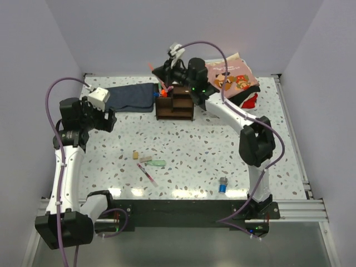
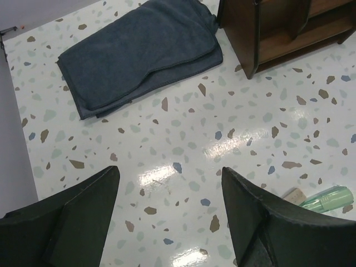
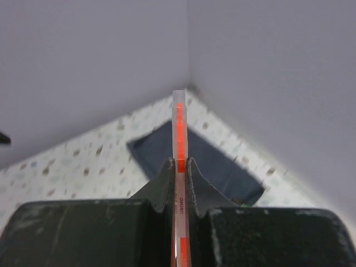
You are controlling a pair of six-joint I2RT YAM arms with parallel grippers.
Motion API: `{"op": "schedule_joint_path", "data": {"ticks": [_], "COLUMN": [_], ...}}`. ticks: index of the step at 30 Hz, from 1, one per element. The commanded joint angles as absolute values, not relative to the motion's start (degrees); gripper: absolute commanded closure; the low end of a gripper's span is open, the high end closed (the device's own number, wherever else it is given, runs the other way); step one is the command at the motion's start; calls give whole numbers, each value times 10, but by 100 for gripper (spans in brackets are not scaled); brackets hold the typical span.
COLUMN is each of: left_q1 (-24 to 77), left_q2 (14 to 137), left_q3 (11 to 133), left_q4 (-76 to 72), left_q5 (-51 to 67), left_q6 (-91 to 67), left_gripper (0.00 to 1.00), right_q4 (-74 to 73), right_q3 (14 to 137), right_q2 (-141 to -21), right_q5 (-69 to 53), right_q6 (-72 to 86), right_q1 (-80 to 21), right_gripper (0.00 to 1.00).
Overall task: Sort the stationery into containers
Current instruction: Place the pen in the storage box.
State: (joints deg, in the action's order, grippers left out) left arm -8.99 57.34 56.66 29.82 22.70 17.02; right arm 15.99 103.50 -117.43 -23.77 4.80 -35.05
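The right gripper is clenched on a thin clear pen with red-orange ink, and holds it roughly upright over the back left corner of the wooden organiser, just beside the blue cloth. I judge the pen is held this way so that it can go straight down into a narrow compartment; whether its lower tip is already inside, I cannot tell. The left gripper hangs with its fingers spread and nothing between them, over the table near the cloth, probably to stay out of the way. The other stationery lies well apart near the front: a tan eraser, a green piece, a red pen and a small bottle
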Motion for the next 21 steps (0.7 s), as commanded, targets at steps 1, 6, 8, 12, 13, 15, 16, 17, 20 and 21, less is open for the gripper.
{"op": "schedule_joint_path", "data": {"ticks": [1,6,8,12,13,15,16,17,20,21], "left_q1": [-94,-94,-94,-94,-94,-94,-94,-93,-94,-94], "left_q2": [599,628,637,647,649,658,662,668,684,688], "left_q3": [606,629,634,638,638,637,637,636,635,635], "left_q4": [275,281,281,286,287,285,283,280,270,262], "left_q5": [260,258,259,259,258,258,258,259,265,265], "left_q6": [172,172,164,169,173,175,175,174,171,171], "left_gripper": [22,22,22,22,22,22,22,22,22,22], "right_q4": [413,493,525,600,610,638,647,652,664,671], "right_q3": [1010,1017,1011,985,978,970,964,962,955,953], "right_q2": [-1153,-1186,-1201,-1220,-1229,-1237,-1242,-1250,-1262,-1265], "right_q5": [-173,-113,-86,-49,-43,-33,-31,-31,-30,-29], "right_q6": [87,45,36,5,3,-29,-34,-38,-36,-34], "right_q1": [-379,-379,-379,-380,-380,-379,-379,-378,-371,-371], "right_gripper": [100,100,100,100,100,100,100,100,100,100]}}
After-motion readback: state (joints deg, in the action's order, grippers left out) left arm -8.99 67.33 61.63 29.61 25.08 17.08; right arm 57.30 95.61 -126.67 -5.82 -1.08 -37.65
